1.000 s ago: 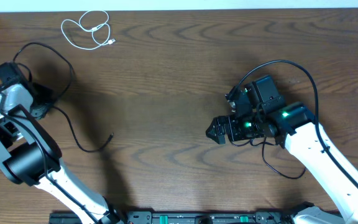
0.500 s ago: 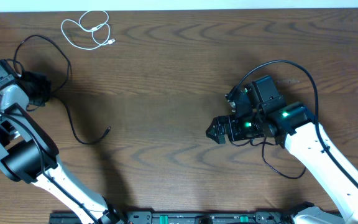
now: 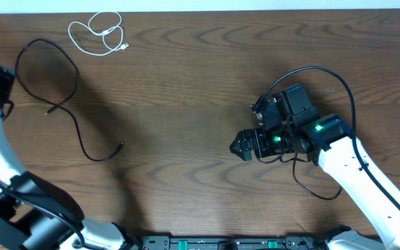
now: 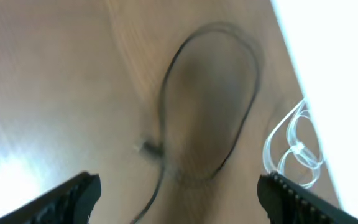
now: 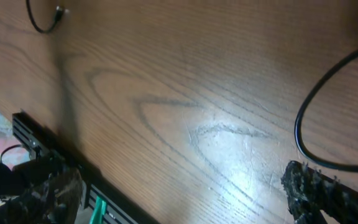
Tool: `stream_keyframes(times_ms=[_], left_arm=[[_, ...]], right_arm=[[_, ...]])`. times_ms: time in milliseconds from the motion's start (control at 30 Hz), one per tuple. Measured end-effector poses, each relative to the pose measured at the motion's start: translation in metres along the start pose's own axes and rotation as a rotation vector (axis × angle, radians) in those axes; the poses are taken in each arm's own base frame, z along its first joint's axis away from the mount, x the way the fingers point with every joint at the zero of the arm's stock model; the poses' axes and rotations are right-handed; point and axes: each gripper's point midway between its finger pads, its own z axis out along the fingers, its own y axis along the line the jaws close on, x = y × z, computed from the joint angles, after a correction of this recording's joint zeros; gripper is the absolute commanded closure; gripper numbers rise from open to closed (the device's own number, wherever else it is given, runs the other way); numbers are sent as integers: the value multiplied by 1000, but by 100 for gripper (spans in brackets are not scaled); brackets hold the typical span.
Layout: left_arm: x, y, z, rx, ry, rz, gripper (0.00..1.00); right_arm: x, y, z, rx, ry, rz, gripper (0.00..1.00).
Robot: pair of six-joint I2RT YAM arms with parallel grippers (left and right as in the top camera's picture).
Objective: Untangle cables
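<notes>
Thin black cord (image 4: pixel 162 104) is seen looped on the brown wooden bench (image 3: pixel 186 83), far left, near the coiled white cord (image 4: pixel 296 149). Left pincer (image 4: pixel 178 183) is held wide open above it; right pincer (image 5: pixel 180 177) is likewise open and empty. One plug end is best gripped and drawn out slowly.

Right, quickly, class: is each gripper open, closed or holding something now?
Left gripper: open, holding nothing.
Right gripper: open, holding nothing.
</notes>
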Motion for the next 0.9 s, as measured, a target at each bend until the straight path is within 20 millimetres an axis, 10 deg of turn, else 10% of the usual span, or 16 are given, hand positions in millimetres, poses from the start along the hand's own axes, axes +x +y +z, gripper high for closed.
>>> stream_keyframes(times_ms=[333,733,900], left_arm=[[150,91,70,-334,509,3,21],[185,77,83,-294,553,181,22],[208,75,91,-279,564,229,40]], right_arm=[[-4,1,0,-5,-18,-21,1],[-10,3,0,-11,-40,-48,1],[-10,3,0,-11,-38,-47,1]])
